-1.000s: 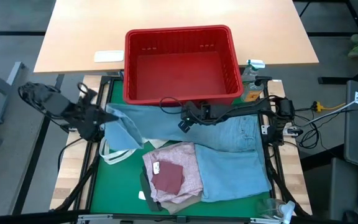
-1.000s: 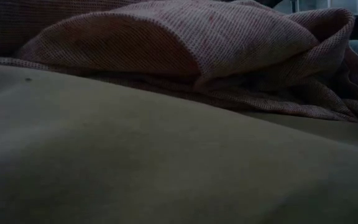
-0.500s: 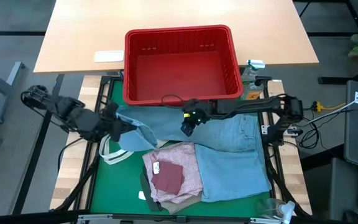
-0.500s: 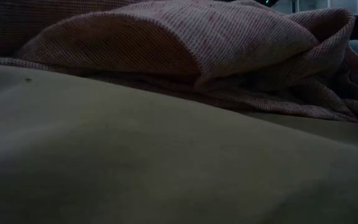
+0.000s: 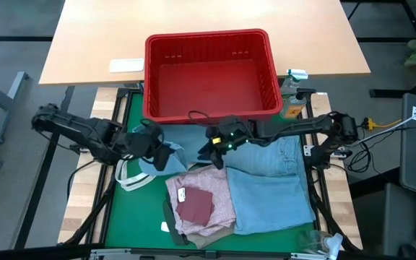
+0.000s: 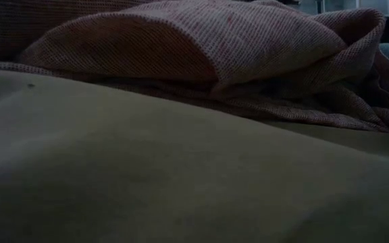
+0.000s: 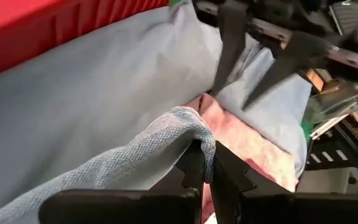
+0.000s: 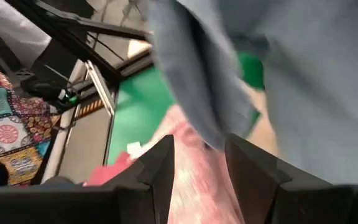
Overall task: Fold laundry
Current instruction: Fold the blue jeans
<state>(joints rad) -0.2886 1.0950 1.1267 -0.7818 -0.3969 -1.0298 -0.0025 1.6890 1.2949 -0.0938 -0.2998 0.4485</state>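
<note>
Your left end effector (image 7: 202, 163) is clamped on the light blue jeans' (image 5: 269, 177) left leg, long axis toward the worktop's right edge; right end effector (image 5: 217, 155), half-open and empty, hovers nearer the fold.

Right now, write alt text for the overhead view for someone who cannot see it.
Two robot arms meet over light blue jeans on a green mat; the left gripper is shut on a jeans edge, the right gripper open beside it. A pink top lies in front, an empty red basket behind.

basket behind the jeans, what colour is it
Red; the basket shows best in the high view.
</note>
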